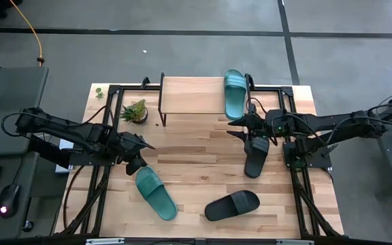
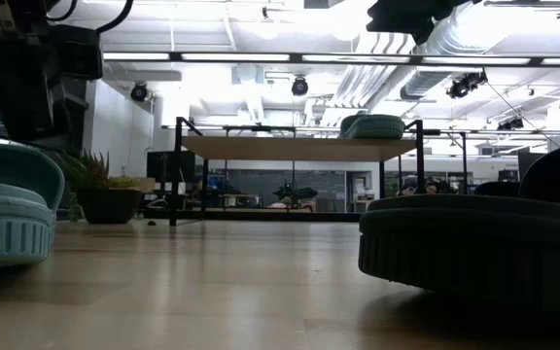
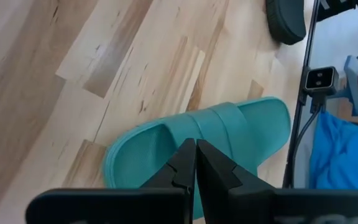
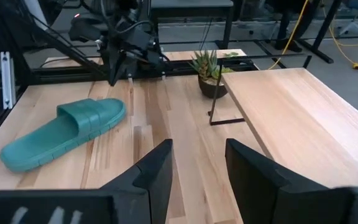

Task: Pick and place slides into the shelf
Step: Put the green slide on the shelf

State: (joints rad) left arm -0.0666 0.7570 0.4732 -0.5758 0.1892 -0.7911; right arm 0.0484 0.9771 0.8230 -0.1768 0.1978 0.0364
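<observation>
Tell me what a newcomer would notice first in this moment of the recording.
One teal slide already lies on the shelf at the table's far edge. The left gripper hovers shut over a second teal slide near the front, while the right gripper hangs open above a black slide. Another black slide lies at the front, and a small potted plant stands left of the shelf.

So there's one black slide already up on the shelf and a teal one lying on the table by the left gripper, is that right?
Not quite: the slide on the shelf is teal, not black, as the high view shows. The other teal slide does lie on the table by the left gripper.
</observation>
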